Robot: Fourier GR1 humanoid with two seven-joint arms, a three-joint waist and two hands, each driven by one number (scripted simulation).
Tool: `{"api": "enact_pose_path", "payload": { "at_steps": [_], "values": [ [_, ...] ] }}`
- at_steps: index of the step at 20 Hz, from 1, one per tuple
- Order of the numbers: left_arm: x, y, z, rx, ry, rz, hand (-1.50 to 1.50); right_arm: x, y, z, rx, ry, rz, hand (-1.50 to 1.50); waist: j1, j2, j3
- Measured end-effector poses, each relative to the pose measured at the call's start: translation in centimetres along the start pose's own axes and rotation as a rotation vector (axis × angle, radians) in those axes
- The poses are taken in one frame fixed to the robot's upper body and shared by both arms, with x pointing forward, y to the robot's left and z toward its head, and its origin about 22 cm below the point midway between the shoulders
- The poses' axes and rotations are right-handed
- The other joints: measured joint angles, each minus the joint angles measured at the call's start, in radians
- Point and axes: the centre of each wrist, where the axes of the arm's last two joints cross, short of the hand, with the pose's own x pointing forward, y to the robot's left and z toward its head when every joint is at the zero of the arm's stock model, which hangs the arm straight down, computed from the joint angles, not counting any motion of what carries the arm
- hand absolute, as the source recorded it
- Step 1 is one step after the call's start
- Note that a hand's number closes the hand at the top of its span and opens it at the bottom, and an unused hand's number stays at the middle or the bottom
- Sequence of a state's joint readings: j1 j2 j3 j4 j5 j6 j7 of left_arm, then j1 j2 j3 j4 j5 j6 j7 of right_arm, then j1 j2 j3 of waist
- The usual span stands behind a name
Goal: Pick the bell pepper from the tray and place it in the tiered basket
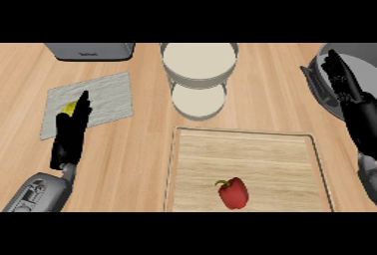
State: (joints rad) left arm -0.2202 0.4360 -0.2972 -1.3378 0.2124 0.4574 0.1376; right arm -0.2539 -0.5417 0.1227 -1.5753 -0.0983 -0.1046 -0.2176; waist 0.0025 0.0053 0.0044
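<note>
Red and glossy, the bell pepper lies on its side in the wooden tray, between the two hands and touched by neither. The tiered basket stands on the counter beyond the tray, both round tiers holding nothing, and the writing on the grey appliance beyond the left hand cannot be read. The left hand has straight fingers over a grey cloth, half hiding a yellow thing; the right hand is open, fingers up, over a grey pan.
</note>
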Motion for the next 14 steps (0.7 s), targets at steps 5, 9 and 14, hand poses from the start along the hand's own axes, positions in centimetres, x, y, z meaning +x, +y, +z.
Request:
{"api": "enact_pose_path", "payload": {
  "at_steps": [5, 9, 14],
  "values": [
    [0.7, -1.5, 0.4, -0.135, -0.087, 0.048, 0.00, 0.8, 8.5, 0.7, 0.074, 0.062, -0.197, -1.50, 0.010, -0.003, -0.005],
    [0.5, -3.4, 1.7, -0.284, -0.149, 0.105, 0.00, 1.6, 15.7, 2.3, 0.092, 0.158, -0.264, -1.50, 0.019, -0.003, -0.007],
    [-1.1, -3.4, 2.3, -0.354, -0.170, 0.148, 0.00, 4.3, 21.7, 4.8, 0.088, 0.100, -0.391, -1.50, 0.009, -0.004, -0.005]
  ]
}}
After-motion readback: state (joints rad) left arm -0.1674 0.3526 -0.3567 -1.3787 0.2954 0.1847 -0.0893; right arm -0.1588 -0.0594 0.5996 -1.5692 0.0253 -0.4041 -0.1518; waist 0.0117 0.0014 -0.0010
